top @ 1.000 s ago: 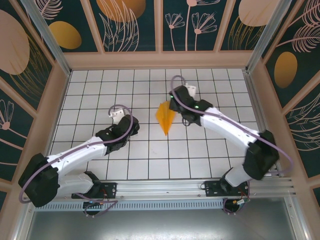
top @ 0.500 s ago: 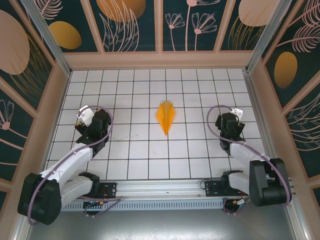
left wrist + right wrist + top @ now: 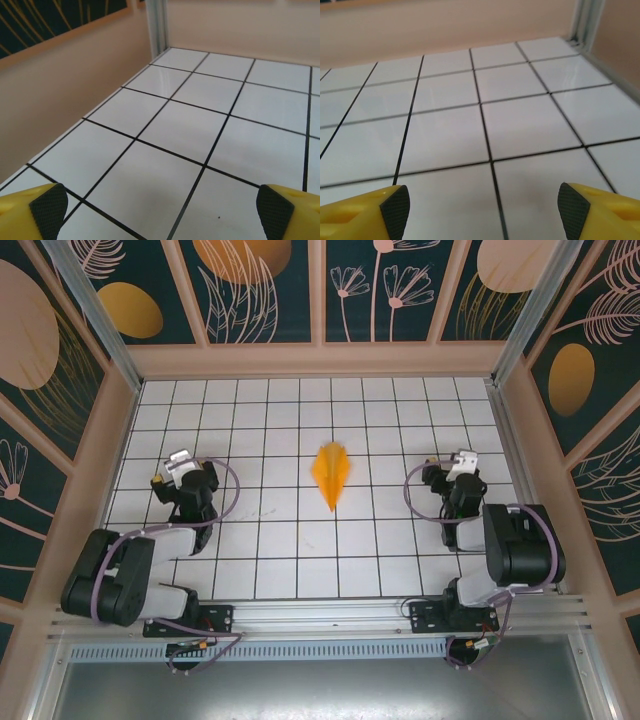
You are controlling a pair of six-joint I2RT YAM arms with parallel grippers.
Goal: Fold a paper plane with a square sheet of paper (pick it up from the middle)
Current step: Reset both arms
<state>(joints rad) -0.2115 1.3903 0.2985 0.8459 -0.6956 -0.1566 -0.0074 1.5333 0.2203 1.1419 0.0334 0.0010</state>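
Paper plane (image 3: 331, 474) lies on the bench (image 3: 280, 540) (point nearward); left end effector (image 3: 160, 207) and right end effector (image 3: 482, 205) gape wide, empty.

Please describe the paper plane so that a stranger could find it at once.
Look at the white tiled table. Near its middle lies the plane. It is the only orange thing on it, a narrow dart pointing toward the near edge.

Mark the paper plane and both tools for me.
paper plane (image 3: 331, 472): top view, middle of its folded body.
left tool (image 3: 161, 207): left wrist view, midway between its open fingertips.
right tool (image 3: 484, 205): right wrist view, midway between its open fingertips.
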